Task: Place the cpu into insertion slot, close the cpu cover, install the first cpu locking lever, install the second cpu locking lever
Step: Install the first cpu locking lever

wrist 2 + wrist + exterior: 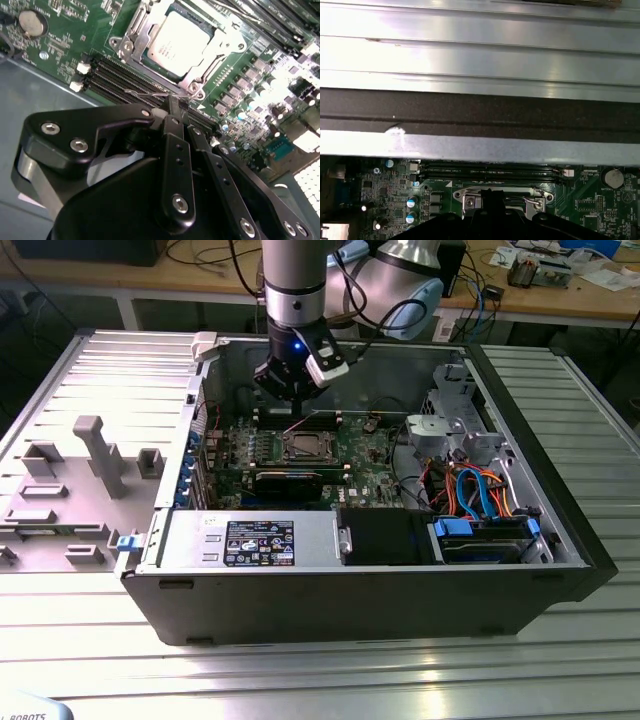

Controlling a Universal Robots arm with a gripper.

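The hand is hanging low inside the open computer case, with its fingers drawn together into a clenched pose. Their tips are meeting a thin wire lever. Whether they are pinching the wire or only pressing on it cannot be told.

Just beyond the fingertips, the cpu is lying flat in the insertion slot. The cpu cover is resting down around it, with the chip's grey top showing through the cut-out. Between the hand and the slot, the wire lever is running alongside dark memory slots on the green circuit board. Farther out, the case is sitting on a ribbed metal tabletop.

Handling judgement: the lever is looking light, thin and springy, and probably slick against the hand. It is best taken near its free bent end, where the leverage is greatest. The chip is likely fragile, and with the cover over it, any force is better kept to the lever and the cover's frame.
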